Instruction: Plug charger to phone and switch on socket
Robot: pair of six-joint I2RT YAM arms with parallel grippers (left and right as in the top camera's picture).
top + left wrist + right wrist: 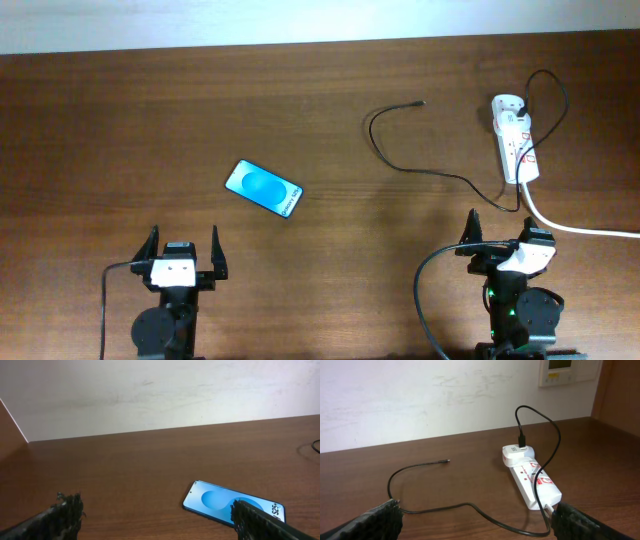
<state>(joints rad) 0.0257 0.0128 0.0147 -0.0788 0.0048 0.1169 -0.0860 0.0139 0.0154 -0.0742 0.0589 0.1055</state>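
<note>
Right of centre on the worktop, charger [371, 128] lies looped, tip [420, 103] free, plug seated in socket [513, 140].
Light, limp cable: pinch just behind the stiff tip, I'd say. Phone [264, 188] sits well left, likely slippery. Both arms' jaws wide, empty.

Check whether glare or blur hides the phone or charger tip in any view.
Overhead: even light, no glare; phone and charger tip small but sharp. Left wrist: phone crisp, left end effector fingers dark and soft. Right wrist: tip and socket clear, faint shadows only.
</note>
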